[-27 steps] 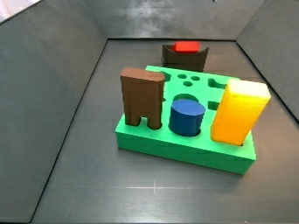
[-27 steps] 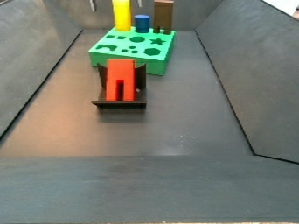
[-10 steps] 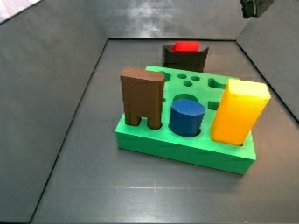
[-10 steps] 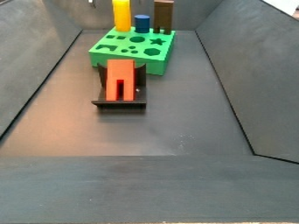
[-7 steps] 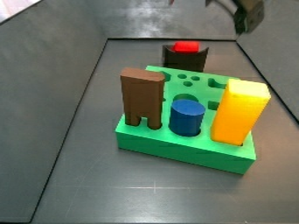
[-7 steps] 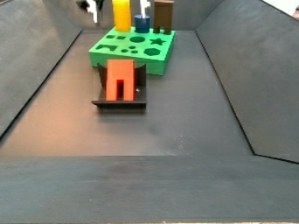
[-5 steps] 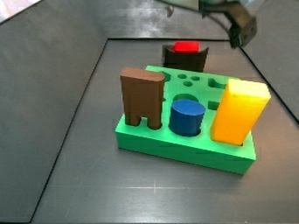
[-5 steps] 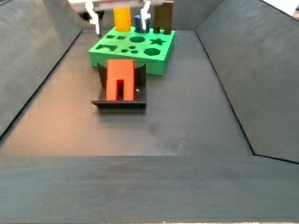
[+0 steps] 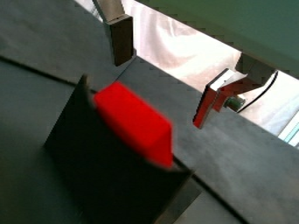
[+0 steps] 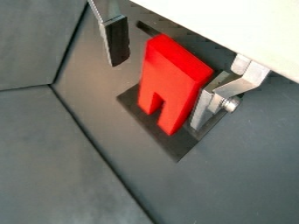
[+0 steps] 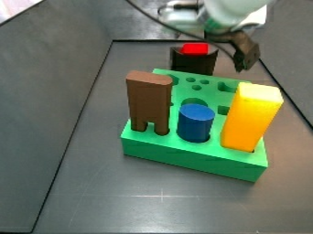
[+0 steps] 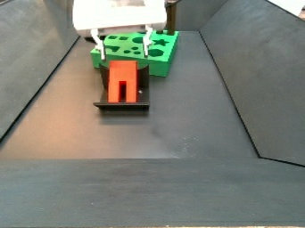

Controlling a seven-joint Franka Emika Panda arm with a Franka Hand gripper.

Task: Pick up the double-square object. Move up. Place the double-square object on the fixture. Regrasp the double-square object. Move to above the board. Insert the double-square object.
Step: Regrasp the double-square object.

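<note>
The red double-square object rests tilted on the dark fixture, in front of the green board. In a side view the object shows behind the board, on the fixture. My gripper hangs open just above the object's far end, one finger on each side, touching nothing. Both wrist views show the object between and beyond the spread fingers, with the gripper open.
On the board stand a brown forked block, a blue cylinder and a yellow block. Sloping grey walls close in the floor on both sides.
The gripper has come down from out of view at the top to just above the double-square object on the fixture. The pieces have not moved.
</note>
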